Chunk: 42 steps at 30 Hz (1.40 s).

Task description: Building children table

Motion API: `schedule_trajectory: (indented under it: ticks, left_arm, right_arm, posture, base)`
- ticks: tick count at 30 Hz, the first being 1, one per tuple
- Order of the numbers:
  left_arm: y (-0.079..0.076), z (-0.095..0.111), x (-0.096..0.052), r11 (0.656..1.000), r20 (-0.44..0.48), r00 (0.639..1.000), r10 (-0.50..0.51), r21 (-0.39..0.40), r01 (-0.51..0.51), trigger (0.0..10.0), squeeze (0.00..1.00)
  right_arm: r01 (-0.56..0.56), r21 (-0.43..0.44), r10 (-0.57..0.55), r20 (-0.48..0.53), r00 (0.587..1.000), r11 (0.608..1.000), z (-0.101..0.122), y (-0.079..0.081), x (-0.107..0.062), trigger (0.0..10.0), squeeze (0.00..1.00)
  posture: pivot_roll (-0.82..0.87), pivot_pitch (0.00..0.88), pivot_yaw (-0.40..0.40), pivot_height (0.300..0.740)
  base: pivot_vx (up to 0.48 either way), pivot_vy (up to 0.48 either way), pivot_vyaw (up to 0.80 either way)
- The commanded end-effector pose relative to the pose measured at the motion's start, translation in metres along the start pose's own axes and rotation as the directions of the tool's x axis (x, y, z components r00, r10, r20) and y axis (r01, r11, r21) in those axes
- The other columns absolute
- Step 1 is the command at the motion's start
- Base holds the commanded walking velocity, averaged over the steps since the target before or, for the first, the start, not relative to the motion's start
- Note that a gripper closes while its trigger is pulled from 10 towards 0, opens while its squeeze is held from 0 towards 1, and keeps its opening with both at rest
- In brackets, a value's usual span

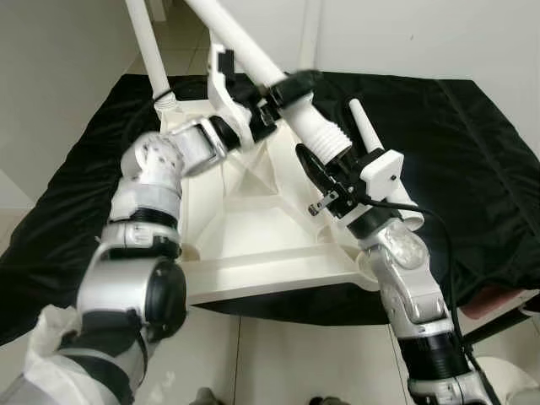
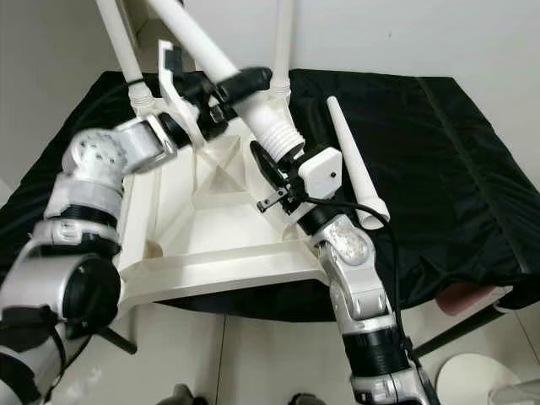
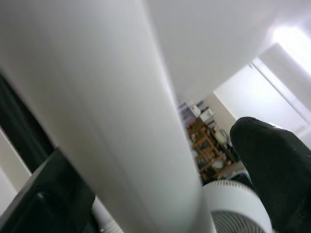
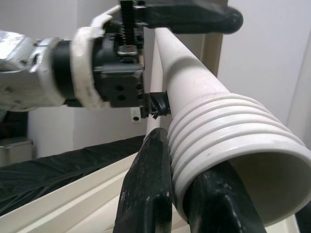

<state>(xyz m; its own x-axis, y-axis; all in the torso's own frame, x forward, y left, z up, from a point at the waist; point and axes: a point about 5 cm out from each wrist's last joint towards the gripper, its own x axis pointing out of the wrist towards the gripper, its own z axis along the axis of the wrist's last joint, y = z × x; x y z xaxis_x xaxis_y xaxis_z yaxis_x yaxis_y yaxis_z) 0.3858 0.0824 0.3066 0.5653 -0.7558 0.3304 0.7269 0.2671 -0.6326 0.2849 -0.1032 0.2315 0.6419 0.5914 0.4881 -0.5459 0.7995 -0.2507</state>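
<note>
A white children's table [image 1: 253,228] lies upside down on a black cloth. One leg [image 1: 148,51] stands screwed in at its far left corner, and another [image 2: 283,42] stands at the back. A third leg [image 1: 253,51] hangs slanted above the table. My left gripper [image 1: 283,89] is open around its shaft, and my right gripper [image 1: 325,160] is shut on its ribbed threaded end [image 4: 228,141]. In the right wrist view, black fingers [image 4: 146,189] flank the threads. In the left wrist view, the shaft [image 3: 97,121] lies beside one finger [image 3: 272,165]. A loose leg [image 2: 354,160] lies on the cloth at the right.
The black cloth [image 1: 472,169] covers a low platform that ends just in front of the table, with tiled floor [image 1: 278,354] below. White walls close in behind and on the left. A pinkish object [image 1: 498,299] and a white round thing [image 2: 472,380] sit at the lower right.
</note>
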Motion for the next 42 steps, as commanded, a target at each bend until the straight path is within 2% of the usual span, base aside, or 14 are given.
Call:
schedule_trajectory:
  ticks: [1, 6, 8, 12, 13, 14, 16, 27, 28, 31, 32, 38, 39, 42]
  left_arm:
    - [0.005, 0.015, -0.002, 0.998, 0.059, 0.997, 0.053, -0.026, -0.052, 10.0, 0.0]
    - [0.017, 0.025, -0.007, 0.984, 0.093, 0.981, 0.173, -0.063, -0.167, 10.0, 0.0]
    - [0.028, 0.033, -0.013, 0.959, 0.132, 0.952, 0.277, -0.093, -0.266, 10.0, 0.0]
    - [0.034, 0.036, -0.017, 0.947, 0.151, 0.936, 0.318, -0.098, -0.306, 10.0, 0.0]
    - [0.036, 0.037, -0.019, 0.944, 0.16, 0.931, 0.327, -0.106, -0.313, 3.6, 0.0]
    - [0.038, 0.038, -0.02, 0.941, 0.167, 0.927, 0.335, -0.111, -0.32, 0.8, 0.0]
    - [0.039, 0.038, -0.021, 0.939, 0.17, 0.924, 0.342, -0.108, -0.328, 0.0, 0.0]
    - [0.034, 0.042, -0.018, 0.955, 0.182, 0.94, 0.287, -0.133, -0.266, 0.0, 0.0]
    - [0.034, 0.045, -0.019, 0.956, 0.196, 0.938, 0.285, -0.127, -0.264, 0.0, 0.0]
    - [0.036, 0.05, -0.023, 0.951, 0.216, 0.929, 0.301, -0.138, -0.277, 0.0, 0.0]
    - [0.037, 0.053, -0.026, 0.946, 0.227, 0.921, 0.316, -0.15, -0.287, 10.0, 0.0]
    - [0.043, 0.062, -0.038, 0.928, 0.274, 0.89, 0.365, -0.186, -0.323, 10.0, 0.0]
    - [0.044, 0.065, -0.041, 0.922, 0.295, 0.876, 0.381, -0.194, -0.336, 10.0, 0.0]
    - [0.045, 0.07, -0.045, 0.916, 0.315, 0.862, 0.396, -0.202, -0.347, 10.0, 0.0]
  right_arm:
    - [-0.006, 0.023, 0.006, -0.004, 1.0, 1.0, -0.001, 0.004, -0.005, 10.0, 0.0]
    - [-0.012, 0.04, 0.013, -0.017, 1.0, 0.999, -0.003, 0.008, -0.009, 10.0, 0.0]
    - [-0.017, 0.05, 0.019, -0.03, 0.999, 0.999, -0.005, 0.011, -0.013, 10.0, 0.0]
    - [-0.02, 0.053, 0.022, -0.037, 0.999, 0.998, -0.006, 0.011, -0.014, 10.0, 0.0]
    - [-0.022, 0.058, 0.024, -0.043, 0.999, 0.998, -0.008, 0.012, -0.015, 10.0, 0.0]
    - [-0.024, 0.063, 0.027, -0.049, 0.998, 0.998, -0.009, 0.013, -0.016, 10.0, 0.0]
    - [-0.028, 0.069, 0.032, -0.052, 0.998, 0.997, -0.009, 0.014, -0.017, 10.0, 0.0]
    - [-0.046, 0.101, 0.054, -0.076, 0.996, 0.994, -0.013, 0.016, -0.017, 10.0, 0.0]
    - [-0.047, 0.111, 0.056, -0.076, 0.996, 0.993, -0.013, 0.015, -0.017, 10.0, 1.0]
    - [-0.047, 0.12, 0.056, -0.074, 0.996, 0.992, -0.014, 0.015, -0.018, 10.0, 1.0]
    - [-0.04, 0.123, 0.049, -0.072, 0.996, 0.992, -0.014, 0.015, -0.019, 10.0, 1.0]
    - [-0.003, 0.136, 0.013, -0.074, 0.997, 0.991, -0.016, 0.015, -0.024, 10.0, 1.0]
    - [0.002, 0.139, 0.01, -0.085, 0.996, 0.99, -0.017, 0.017, -0.027, 10.0, 0.0]
    - [0.004, 0.142, 0.01, -0.097, 0.995, 0.99, -0.018, 0.018, -0.03, 10.0, 0.0]
  posture:
    - [-0.05, 0.03, 0.058, 0.74]
    - [-0.06, 0.029, 0.07, 0.74]
    - [-0.06, 0.029, 0.077, 0.74]
    - [-0.06, 0.03, 0.078, 0.74]
    - [-0.06, 0.031, 0.082, 0.74]
    - [-0.06, 0.03, 0.082, 0.74]
    - [-0.06, 0.03, 0.082, 0.74]
    - [-0.06, 0.026, 0.063, 0.74]
    - [-0.06, 0.029, 0.06, 0.74]
    - [-0.06, 0.03, 0.06, 0.74]
    - [-0.06, 0.032, 0.058, 0.74]
    - [-0.05, 0.034, 0.056, 0.74]
    - [-0.06, 0.041, 0.056, 0.74]
    - [-0.06, 0.045, 0.055, 0.74]
  base:
    - [0.0, 0.0, 0.0]
    - [0.0, 0.0, 0.0]
    - [0.0, 0.0, 0.0]
    - [0.0, 0.0, 0.0]
    - [0.0, 0.0, 0.0]
    - [0.0, 0.0, 0.0]
    - [0.0, 0.0, 0.0]
    - [0.0, 0.0, 0.0]
    - [0.0, 0.0, 0.0]
    - [0.0, 0.0, 0.0]
    - [0.0, 0.0, 0.0]
    - [0.0, 0.0, 0.0]
    - [0.0, 0.0, 0.0]
    - [0.0, 0.0, 0.0]
